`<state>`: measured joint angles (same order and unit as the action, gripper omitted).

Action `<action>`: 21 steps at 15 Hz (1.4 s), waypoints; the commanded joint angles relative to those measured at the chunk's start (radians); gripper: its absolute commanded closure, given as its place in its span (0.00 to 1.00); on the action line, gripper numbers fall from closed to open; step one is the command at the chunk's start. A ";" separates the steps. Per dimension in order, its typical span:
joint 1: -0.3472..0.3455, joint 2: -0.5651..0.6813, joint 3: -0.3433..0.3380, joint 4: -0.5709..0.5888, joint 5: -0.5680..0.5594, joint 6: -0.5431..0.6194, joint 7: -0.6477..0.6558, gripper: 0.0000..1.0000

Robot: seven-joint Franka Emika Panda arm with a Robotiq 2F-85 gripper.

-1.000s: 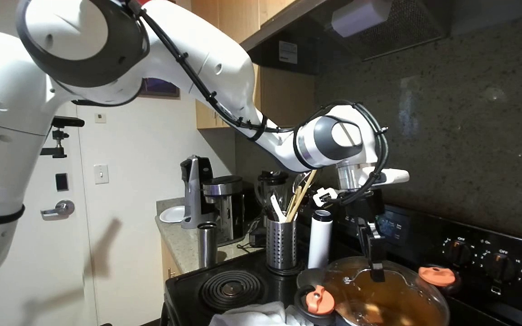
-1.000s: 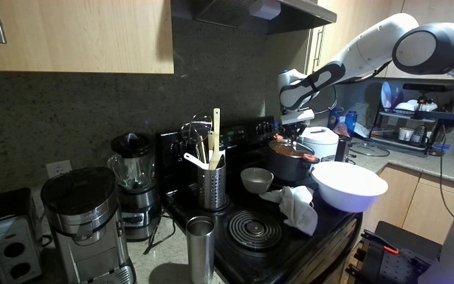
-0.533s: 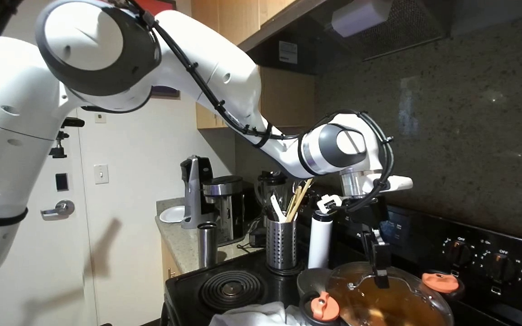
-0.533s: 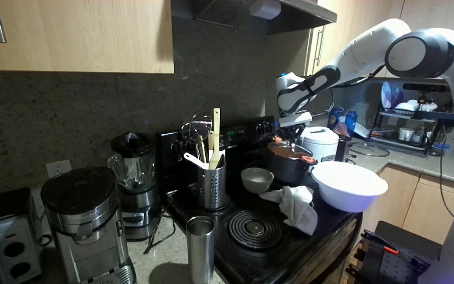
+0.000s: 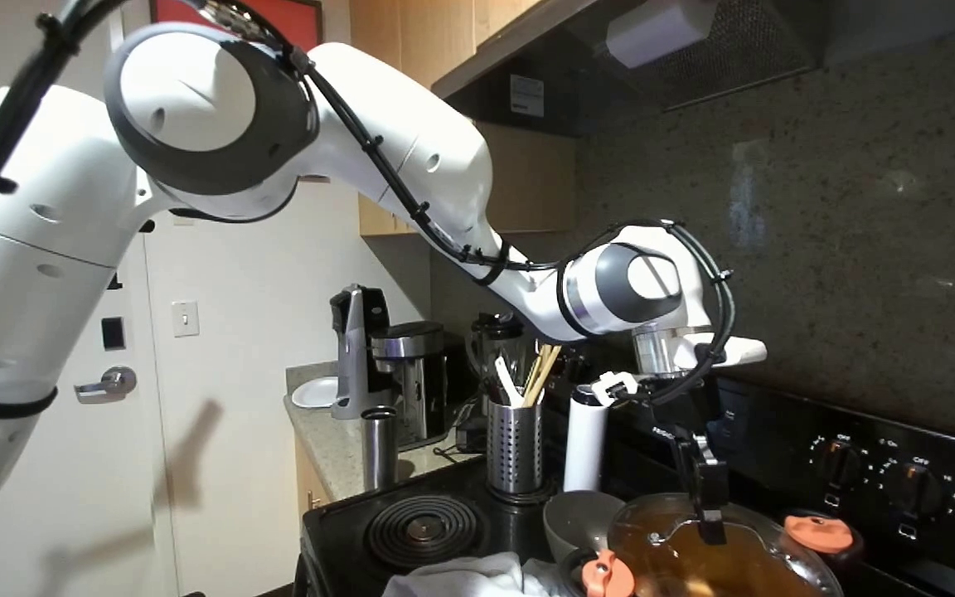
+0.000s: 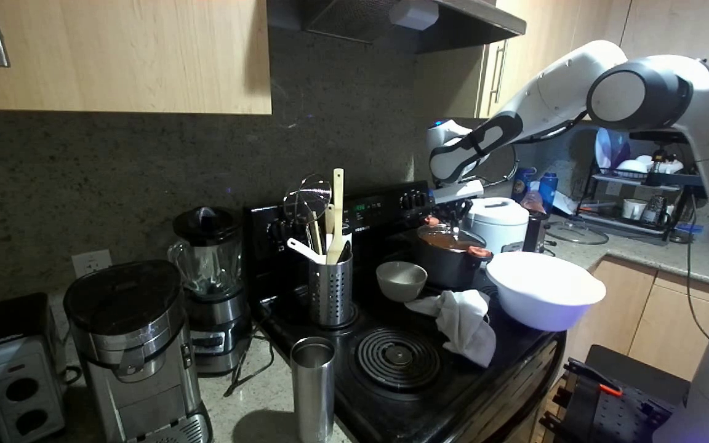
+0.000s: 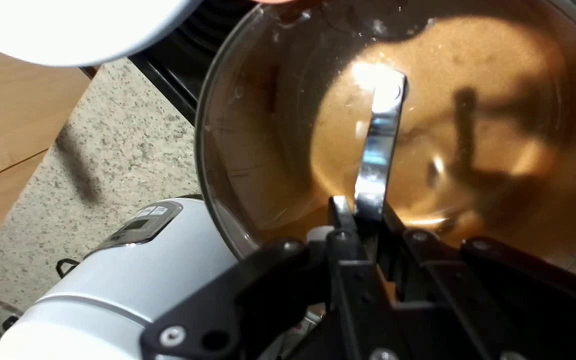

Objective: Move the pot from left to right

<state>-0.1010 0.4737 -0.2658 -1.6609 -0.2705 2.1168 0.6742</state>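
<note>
Black stovetop (image 6: pixel 391 409) carries grey bowl (image 6: pixel 400 286), crumpled cloth (image 6: pixel 470 329), white basin (image 6: pixel 542 301). Utensil holder (image 6: pixel 331 296) stands upright on a burner (image 5: pixel 519 499). Pot (image 6: pixel 444 269): base contact not discernible

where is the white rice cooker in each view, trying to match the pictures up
In an exterior view: the rice cooker is right of centre, partly behind the pot and the big white bowl.
In an exterior view with an orange-red pot handle at lower right: not in the picture.
Wrist view: lower left, cut off by the bottom edge.
Shared landmark: the pot, which shows in all three views.
</note>
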 commanded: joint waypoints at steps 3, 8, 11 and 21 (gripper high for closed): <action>0.013 0.012 -0.018 0.059 -0.017 -0.013 0.019 0.92; 0.015 0.022 -0.022 0.068 -0.018 -0.015 0.020 0.60; 0.016 0.022 -0.025 0.100 -0.019 -0.016 0.020 0.37; 0.045 -0.123 0.000 0.050 -0.017 -0.035 -0.033 0.00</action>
<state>-0.0759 0.4610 -0.2784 -1.5330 -0.2705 2.1078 0.6674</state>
